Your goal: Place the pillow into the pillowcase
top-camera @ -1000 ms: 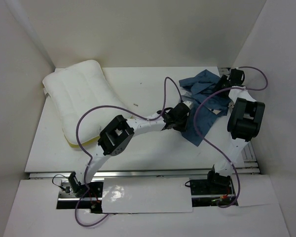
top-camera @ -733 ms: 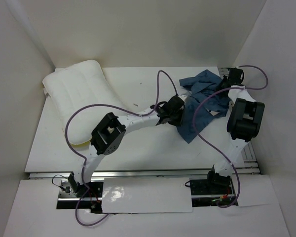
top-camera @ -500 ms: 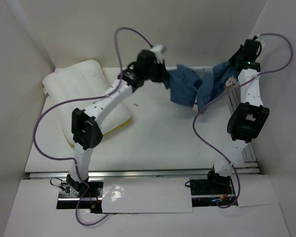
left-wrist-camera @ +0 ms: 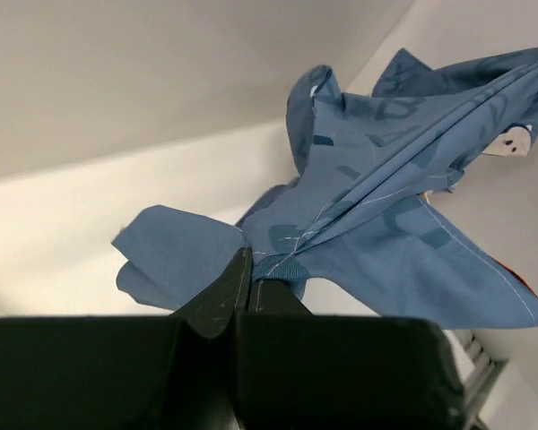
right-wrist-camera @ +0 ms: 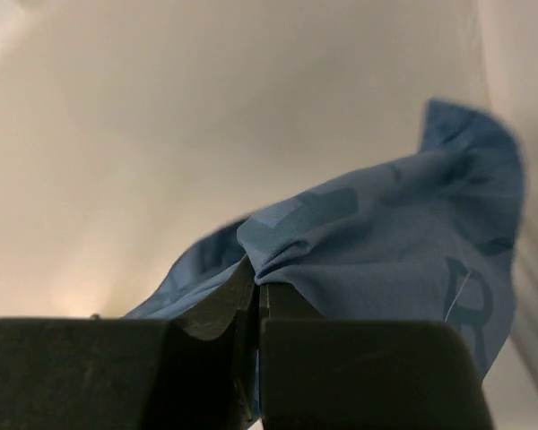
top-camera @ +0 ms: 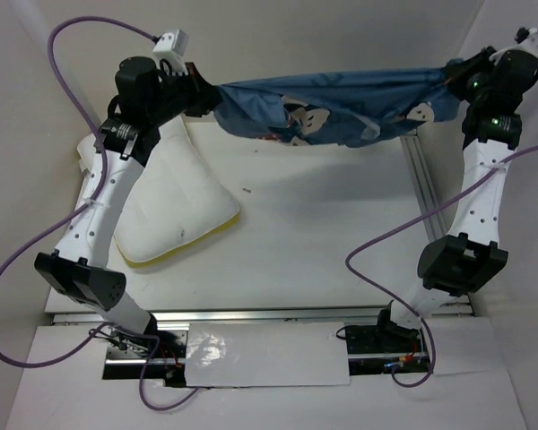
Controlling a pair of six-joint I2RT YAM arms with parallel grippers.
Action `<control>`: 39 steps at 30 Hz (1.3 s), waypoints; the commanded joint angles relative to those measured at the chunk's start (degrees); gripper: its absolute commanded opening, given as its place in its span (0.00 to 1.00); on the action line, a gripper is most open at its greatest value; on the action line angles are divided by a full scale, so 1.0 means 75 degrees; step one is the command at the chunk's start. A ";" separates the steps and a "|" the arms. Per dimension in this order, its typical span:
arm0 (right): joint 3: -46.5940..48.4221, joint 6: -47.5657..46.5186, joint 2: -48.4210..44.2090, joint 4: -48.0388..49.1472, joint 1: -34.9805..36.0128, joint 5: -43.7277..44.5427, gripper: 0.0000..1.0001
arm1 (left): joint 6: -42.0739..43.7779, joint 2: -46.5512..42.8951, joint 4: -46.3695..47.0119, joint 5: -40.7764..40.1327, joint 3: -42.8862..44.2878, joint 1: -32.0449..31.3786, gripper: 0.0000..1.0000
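Observation:
The blue pillowcase [top-camera: 332, 106] with mouse faces hangs stretched in the air across the back of the table, held at both ends. My left gripper [top-camera: 208, 96] is shut on its left end, raised high at the back left; the pinched hem shows in the left wrist view [left-wrist-camera: 291, 246]. My right gripper [top-camera: 455, 85] is shut on its right end at the back right; the fabric shows bunched at the jaws in the right wrist view [right-wrist-camera: 359, 237]. The white pillow [top-camera: 166, 193] with a yellow seam lies on the table at the left, below the left arm.
White walls enclose the table [top-camera: 323, 242] on three sides. A metal rail [top-camera: 419, 179] runs along the right edge. Purple cables [top-camera: 377, 251] loop from both arms over the table.
Both grippers have risen and spread far apart, lifting the pillowcase off the table's right side and stretching it out in the air. The pillow has stayed in place.

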 commanded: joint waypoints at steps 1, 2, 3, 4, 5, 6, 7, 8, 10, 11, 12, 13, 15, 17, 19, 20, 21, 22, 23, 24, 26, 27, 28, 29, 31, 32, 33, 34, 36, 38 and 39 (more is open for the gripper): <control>-0.1424 -0.0198 -0.0239 0.0522 -0.0774 0.0612 0.00 | 0.0329 -0.0550 -0.0287 -0.0422 -0.0927 0.0982 0.00; -0.1589 -0.0198 -0.0461 0.0650 -0.0775 0.0181 0.00 | 0.0410 -0.0644 -0.0379 -0.0328 -0.1033 0.1077 0.00; -0.1417 -0.0198 -0.0463 0.0501 -0.0868 -0.0009 0.00 | 0.0481 -0.0831 -0.0531 -0.0234 -0.1034 0.1147 0.00; -0.1195 -0.0267 -0.0602 0.0140 -0.0869 -0.0196 0.00 | 0.0690 -0.0960 -0.0764 -0.0059 -0.0953 0.1218 0.00; -0.0984 -0.0349 -0.0697 0.0136 -0.0869 -0.0198 0.00 | 0.0785 -0.1147 -0.0767 -0.0057 -0.0952 0.1218 0.00; -0.0749 -0.0350 -0.0837 -0.0038 -0.0869 -0.0198 0.00 | 0.0867 -0.1369 -0.0767 -0.0173 -0.1022 0.1218 0.00; -0.0747 -0.0547 -0.1012 -0.0040 -0.0869 -0.0082 0.00 | 0.0961 -0.1917 -0.0767 -0.0256 -0.1115 0.1218 0.00; -0.0677 -0.0631 -0.1432 -0.0144 -0.0869 0.0255 0.00 | 0.1032 -0.2212 -0.0767 -0.0430 -0.1337 0.1218 0.00; -0.0759 -0.0795 -0.1937 -0.0215 -0.0869 0.0795 0.01 | 0.1125 -0.2798 -0.0767 -0.0700 -0.1514 0.1218 0.00; -0.0852 -0.0993 -0.2439 -0.0215 -0.0869 0.1413 0.02 | 0.1219 -0.3335 -0.0767 -0.0957 -0.1584 0.1149 0.00; -0.0853 -0.1087 -0.2664 -0.0413 -0.0869 0.1779 0.03 | 0.1220 -0.3572 -0.0767 -0.1110 -0.1585 0.1148 0.00; -0.0702 -0.1193 -0.2840 -0.0566 -0.0869 0.2119 0.03 | 0.1220 -0.3772 -0.0767 -0.1251 -0.1585 0.1148 0.00; -0.0281 -0.1357 -0.3040 -0.1300 -0.0869 0.2894 0.02 | 0.1337 -0.4251 -0.0767 -0.1591 -0.1422 0.1148 0.00; 0.0038 -0.1462 -0.3041 -0.1574 -0.0869 0.2966 0.03 | 0.1407 -0.4441 -0.0767 -0.1849 -0.1351 0.1148 0.00; -0.0148 -0.1463 -0.3123 -0.1645 -0.0869 0.2441 0.07 | 0.1407 -0.4442 -0.0767 -0.2037 -0.1351 0.1148 0.00; -0.0277 -0.1463 -0.3042 -0.1645 -0.0869 0.2183 0.07 | 0.1326 -0.4314 -0.0767 -0.2107 -0.1351 0.1148 0.00; -0.0429 -0.1463 -0.2867 -0.1645 -0.0869 0.1624 0.07 | 0.1244 -0.4162 -0.0859 -0.2108 -0.1351 0.1148 0.00; -0.0593 -0.1347 -0.2738 -0.1576 -0.0869 0.1305 0.07 | 0.1243 -0.3963 -0.0965 -0.2108 -0.1351 0.1148 0.00; -0.0943 -0.1253 -0.2586 -0.1575 -0.0869 0.0989 0.08 | 0.1127 -0.3486 -0.0966 -0.2108 -0.1351 0.1218 0.00; -0.1178 -0.0974 -0.2271 -0.1447 -0.0869 0.0231 0.08 | 0.0929 -0.3214 -0.1059 -0.2015 -0.1443 0.1218 0.00; -0.2088 -0.0785 -0.1918 -0.0816 -0.0787 -0.0732 0.10 | 0.0717 -0.2675 -0.1060 -0.1921 -0.1818 0.1300 0.00; -0.2420 -0.0703 -0.1533 -0.0500 -0.0671 -0.1433 0.11 | 0.0646 -0.2139 -0.0967 -0.1851 -0.2005 0.1300 0.00; -0.2713 -0.0702 -0.1321 0.0002 -0.0507 -0.1521 0.11 | 0.0564 -0.1878 -0.0711 -0.1850 -0.2424 0.1300 0.00; -0.3203 -0.0771 -0.1133 0.0251 -0.0041 -0.1522 0.15 | 0.0564 -0.1609 -0.0522 -0.1850 -0.2649 0.1300 0.00; -0.3512 -0.1239 -0.0549 0.0557 0.0418 -0.1196 0.30 | 0.0564 -0.0663 -0.0124 -0.1943 -0.3094 0.1371 0.00; -0.3594 -0.1415 -0.0371 0.0674 0.0792 -0.1113 0.50 | 0.0564 -0.0309 0.0029 -0.2025 -0.3097 0.1440 0.00; -0.3595 -0.1637 -0.0184 0.0675 0.0923 -0.1019 0.60 | 0.0564 0.0089 0.0100 -0.2270 -0.3015 0.1510 0.05; -0.3595 -0.1709 0.0120 0.0559 0.1017 -0.0717 0.73 | 0.0564 0.0882 0.0031 -0.2423 -0.2620 0.1511 0.22; -0.3489 -0.1780 0.0205 0.0360 0.1170 -0.0306 1.00 | 0.0564 0.1683 -0.0655 -0.2611 -0.1952 0.1616 0.85; -0.3791 -0.1699 0.0217 0.0288 0.1170 0.0328 1.00 | 0.0494 0.2584 -0.1291 -0.2542 -0.0768 0.1699 1.00; -0.3968 -0.1605 0.0124 0.0288 0.1101 0.0480 1.00 | 0.0493 0.2717 -0.1503 -0.2542 -0.0521 0.1699 1.00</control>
